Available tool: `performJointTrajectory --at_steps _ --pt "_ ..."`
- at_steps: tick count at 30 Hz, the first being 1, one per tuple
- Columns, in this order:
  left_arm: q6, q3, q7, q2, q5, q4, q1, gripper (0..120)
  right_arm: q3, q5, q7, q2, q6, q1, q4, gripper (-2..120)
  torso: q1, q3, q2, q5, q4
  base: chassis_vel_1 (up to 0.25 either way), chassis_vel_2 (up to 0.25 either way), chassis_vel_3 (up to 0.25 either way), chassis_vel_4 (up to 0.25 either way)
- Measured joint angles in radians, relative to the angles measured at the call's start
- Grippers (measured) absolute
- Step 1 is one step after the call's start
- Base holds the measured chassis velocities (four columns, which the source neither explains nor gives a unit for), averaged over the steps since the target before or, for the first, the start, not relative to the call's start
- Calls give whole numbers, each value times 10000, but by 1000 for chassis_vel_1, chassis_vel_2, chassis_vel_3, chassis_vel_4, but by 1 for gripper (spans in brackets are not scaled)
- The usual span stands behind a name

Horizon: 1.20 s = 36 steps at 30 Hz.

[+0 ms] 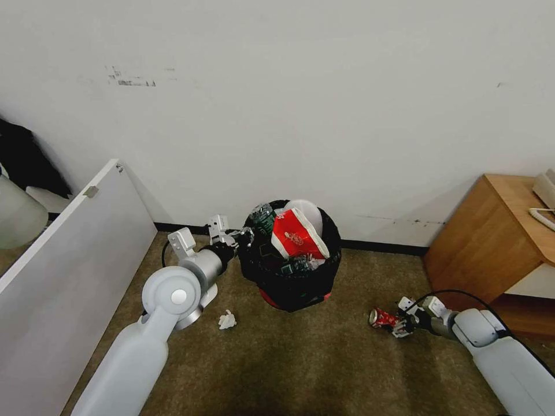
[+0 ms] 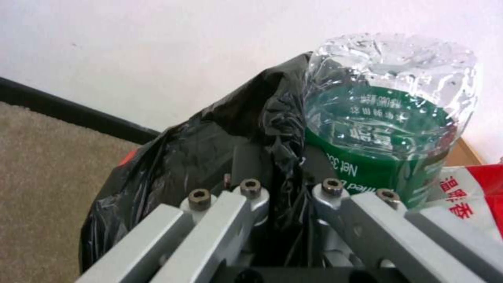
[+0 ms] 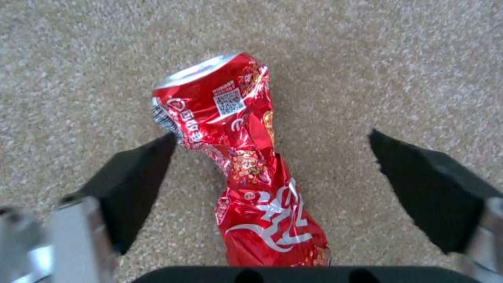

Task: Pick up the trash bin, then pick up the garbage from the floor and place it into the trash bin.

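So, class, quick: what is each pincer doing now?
Left pincer: shut on the black-bagged red trash bin's rim.
Right pincer: open around the crushed red can.

Even, soft indoor light falls on the wall (image 1: 300, 86), which bows toward the head view's corners. The carpet (image 1: 324, 370) darkens below the trash bin (image 1: 291, 254). Glare speckles the bottle (image 2: 388, 102) above the bag; the can (image 3: 241, 157) looks slightly blurred, perhaps from compression.
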Motion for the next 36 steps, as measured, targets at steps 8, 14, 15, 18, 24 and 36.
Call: performJointTrajectory --at_steps 8,14,15,18,24,36 --pt "2 5 35 -14 4 36 -24 4 2 -192 -11 135 0 14 -134 61 0 0 0 1 0 0 0 0 0" --pt "2 5 73 -14 22 54 -22 4 -15 -342 -20 281 -5 43 -219 39 0 0 0 0 0 0 0 0 0" --pt "2 5 76 -15 30 58 -18 4 -16 -376 -22 316 -4 58 -264 33 -1 0 0 -1 0 0 0 0 0" --pt "1 5 78 -24 37 63 -18 4 -6 -407 -30 354 0 75 -317 28 -1 -1 0 -5 1 0 0 0 0" --pt "-14 8 120 -32 82 107 -11 4 171 -459 -23 435 32 -29 -362 11 -1 -3 1 -4 3 0 0 0 0" --pt "-34 68 150 -73 140 186 -108 4 420 -462 -80 327 28 -215 -120 4 -1 2 0 2 -4 0 0 0 0"
